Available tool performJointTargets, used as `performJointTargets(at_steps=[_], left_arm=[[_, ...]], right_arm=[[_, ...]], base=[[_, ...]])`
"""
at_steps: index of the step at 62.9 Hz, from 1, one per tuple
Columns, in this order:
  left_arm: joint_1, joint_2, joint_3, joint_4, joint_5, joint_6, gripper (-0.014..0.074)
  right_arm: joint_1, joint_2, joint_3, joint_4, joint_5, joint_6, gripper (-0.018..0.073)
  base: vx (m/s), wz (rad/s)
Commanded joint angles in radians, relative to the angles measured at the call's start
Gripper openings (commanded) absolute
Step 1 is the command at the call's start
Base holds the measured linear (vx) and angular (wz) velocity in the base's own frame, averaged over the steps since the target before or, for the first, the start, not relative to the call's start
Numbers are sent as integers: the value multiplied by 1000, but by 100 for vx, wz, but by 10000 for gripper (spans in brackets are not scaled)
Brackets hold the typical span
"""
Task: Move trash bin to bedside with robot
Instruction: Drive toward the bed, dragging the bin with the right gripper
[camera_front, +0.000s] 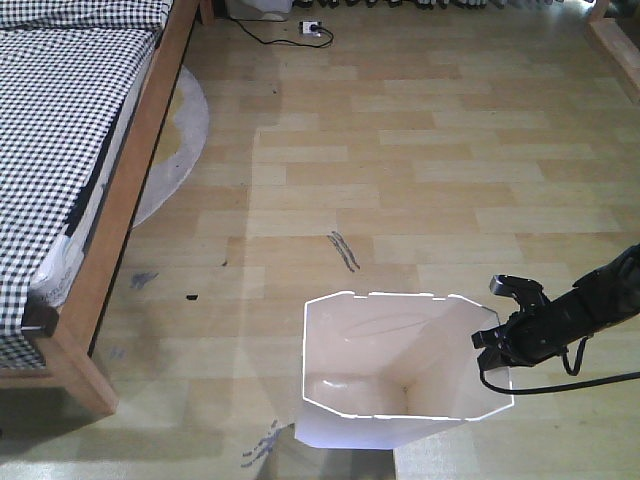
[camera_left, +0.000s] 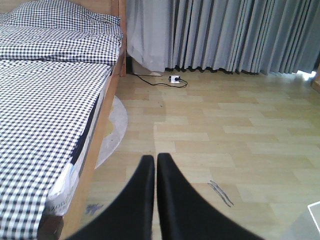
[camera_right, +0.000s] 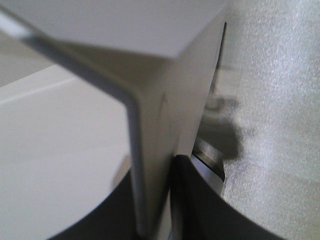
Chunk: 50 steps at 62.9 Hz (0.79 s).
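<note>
Pale wood-plank flooring (camera_front: 420, 170) is seen throughout. On it, the right gripper (camera_front: 497, 338) is clamped on the right rim wall of the trash bin (camera_front: 370, 340). The bedside (camera_front: 125, 200) lies well apart to the left. The left gripper (camera_left: 156, 167), pressed shut and empty, is judged nearer the bed.

front: high, downward | left wrist: low, shares bedside (camera_left: 97, 145) | right wrist: against trash bin (camera_right: 165, 115)
</note>
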Motion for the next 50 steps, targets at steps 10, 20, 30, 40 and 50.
performJointTargets(at_steps=[10,20,30,40,50], left_arm=[[0,-14,19,-4,-68,-6,-6],[0,-14,19,-4,-68,-6,-6],[0,-14,19,-4,-68,-6,-6],[0,-14,19,-4,-68,-6,-6],[0,-14,19,-4,-68,-6,-6]], right_arm=[[-2,-78,-11,43,177,-12,-5],[-2,-78,-11,43,177,-12,-5],[-2,-78,-11,43,177,-12,-5],[-2,-78,-11,43,177,-12,-5],[-2,-78,-11,43,177,-12,-5]], base=[[24,-4],[24,-7],[25,-5],[26,-3],[27,0]])
